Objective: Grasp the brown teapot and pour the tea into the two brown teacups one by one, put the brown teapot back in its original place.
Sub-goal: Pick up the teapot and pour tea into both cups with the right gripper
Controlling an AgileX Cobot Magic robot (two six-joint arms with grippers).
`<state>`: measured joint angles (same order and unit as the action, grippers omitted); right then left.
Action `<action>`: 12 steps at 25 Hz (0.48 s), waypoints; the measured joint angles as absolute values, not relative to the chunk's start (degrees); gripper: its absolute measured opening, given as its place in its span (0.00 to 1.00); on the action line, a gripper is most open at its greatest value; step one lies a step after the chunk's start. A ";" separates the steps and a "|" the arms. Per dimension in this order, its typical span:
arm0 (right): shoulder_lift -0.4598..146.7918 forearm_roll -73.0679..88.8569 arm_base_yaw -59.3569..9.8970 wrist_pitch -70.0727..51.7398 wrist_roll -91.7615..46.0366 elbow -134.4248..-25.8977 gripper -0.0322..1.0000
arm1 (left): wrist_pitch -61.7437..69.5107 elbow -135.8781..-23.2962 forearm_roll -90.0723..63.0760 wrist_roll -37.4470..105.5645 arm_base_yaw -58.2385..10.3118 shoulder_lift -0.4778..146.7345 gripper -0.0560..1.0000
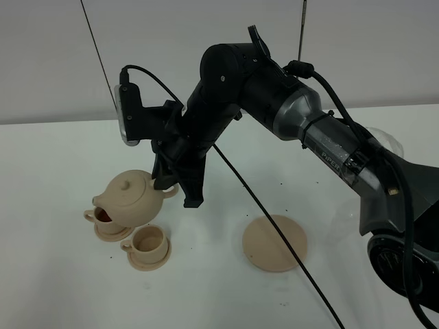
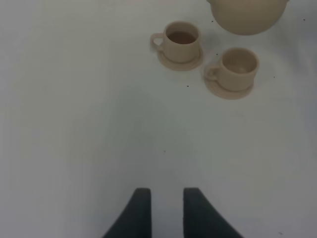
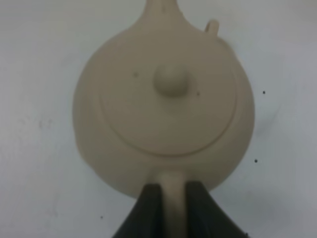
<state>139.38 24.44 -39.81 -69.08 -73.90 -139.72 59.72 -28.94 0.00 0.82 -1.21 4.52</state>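
The brown teapot (image 1: pixel 134 197) hangs tilted just above the table at the left, with my right gripper (image 1: pixel 171 186) shut on its loop handle (image 3: pixel 172 196). Its spout (image 1: pixel 99 200) points down over the far-left teacup (image 1: pixel 104 216), which holds dark tea (image 2: pixel 182 37). The second teacup (image 1: pixel 147 243) stands on its saucer just in front and looks empty (image 2: pixel 239 67). The original place, a wide flat saucer (image 1: pixel 276 242), lies bare at centre right. My left gripper (image 2: pixel 167 203) hovers over bare table, narrowly open and holding nothing; the exterior high view does not show it.
A black cable (image 1: pixel 267 216) trails from the right arm across the table, passing over the wide saucer's right edge. The right arm's base (image 1: pixel 401 253) stands at the right edge. Small dark specks dot the white tabletop.
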 joint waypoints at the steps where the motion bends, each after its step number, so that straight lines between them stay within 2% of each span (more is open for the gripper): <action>1: 139.38 24.37 -39.81 -69.34 -73.78 -139.72 0.12 | 59.72 -28.94 0.00 0.82 -1.21 4.52 0.27; 12: 139.38 23.57 -39.27 -70.54 -72.36 -139.72 0.12 | 59.72 -28.94 0.00 0.82 -1.21 4.52 0.27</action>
<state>139.38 23.57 -39.27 -70.54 -72.36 -139.72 59.72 -28.94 0.00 0.82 -1.21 4.52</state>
